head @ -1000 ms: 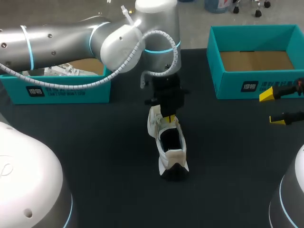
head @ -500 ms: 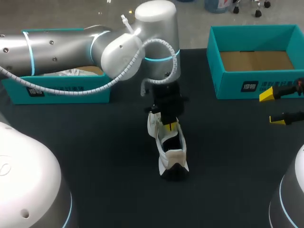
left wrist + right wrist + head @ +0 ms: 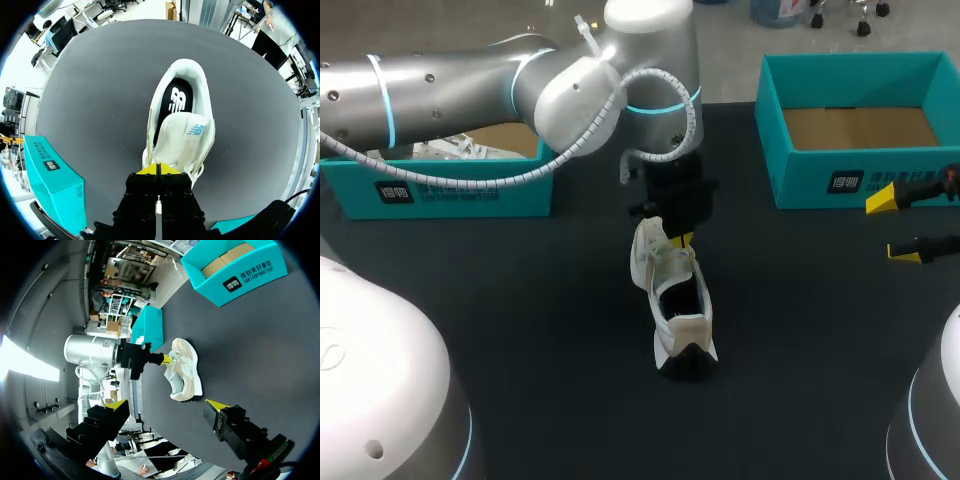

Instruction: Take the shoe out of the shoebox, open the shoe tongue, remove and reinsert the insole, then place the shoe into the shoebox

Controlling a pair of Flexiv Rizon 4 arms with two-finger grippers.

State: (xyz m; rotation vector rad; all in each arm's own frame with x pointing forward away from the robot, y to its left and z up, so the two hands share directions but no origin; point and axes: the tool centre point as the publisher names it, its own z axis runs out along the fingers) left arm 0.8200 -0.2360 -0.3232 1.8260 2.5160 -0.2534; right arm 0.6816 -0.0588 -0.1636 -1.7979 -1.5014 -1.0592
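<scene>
**A:** Head view?
**B:** The white sneaker (image 3: pixel 672 265) stands out on the surface (image 3: pixel 520 330), with the left tool (image 3: pixel 681 240) at its laces.

**A:** Left wrist?
**B:** Its tips (image 3: pixel 148 170) are pressed together beside the tongue (image 3: pixel 186 132), likely to lift it.

**A:** Right wrist?
**B:** The right tool (image 3: pixel 166 403) is spread wide, well apart from the sneaker.

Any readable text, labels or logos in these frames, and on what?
Right shoebox: black label, white print, too small to read surely.
Left shoebox: like label, blurred.
Shoe: a logo on the insole and one on the tongue, no readable words.
</scene>
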